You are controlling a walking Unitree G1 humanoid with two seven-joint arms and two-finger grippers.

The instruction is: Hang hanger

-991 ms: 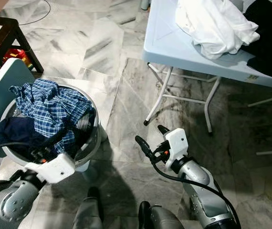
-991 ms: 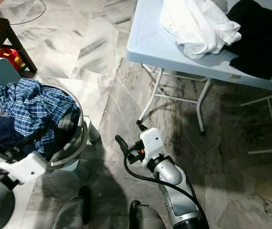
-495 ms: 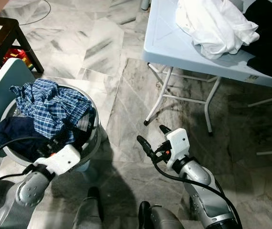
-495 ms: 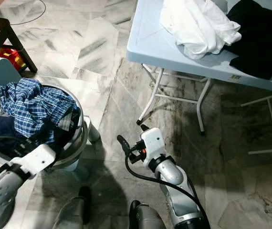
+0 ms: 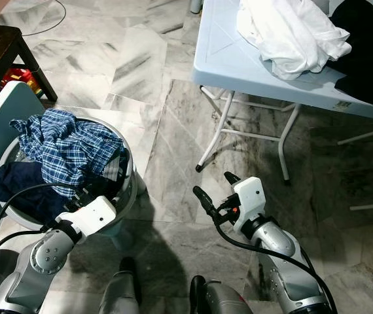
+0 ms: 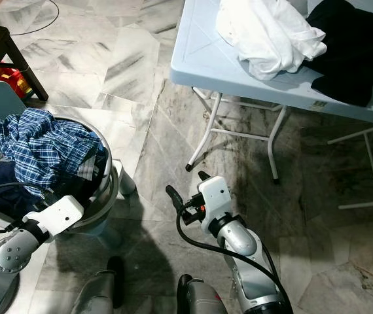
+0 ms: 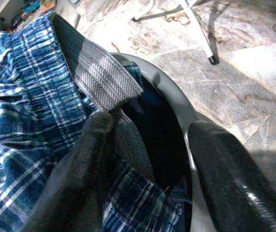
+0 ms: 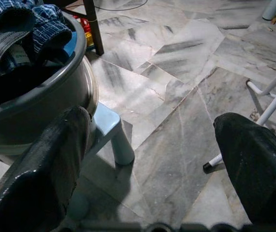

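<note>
no hanger can be made out, so the hanging is judged not yet begun. the left tool (image 7: 147, 159) is held spread at the rim of the basket (image 5: 129, 190), among the plaid shirt (image 5: 65, 147). the right tool (image 5: 214, 188) is held spread and empty over the floor, near the counter (image 5: 226, 59) bearing clothes.
</note>
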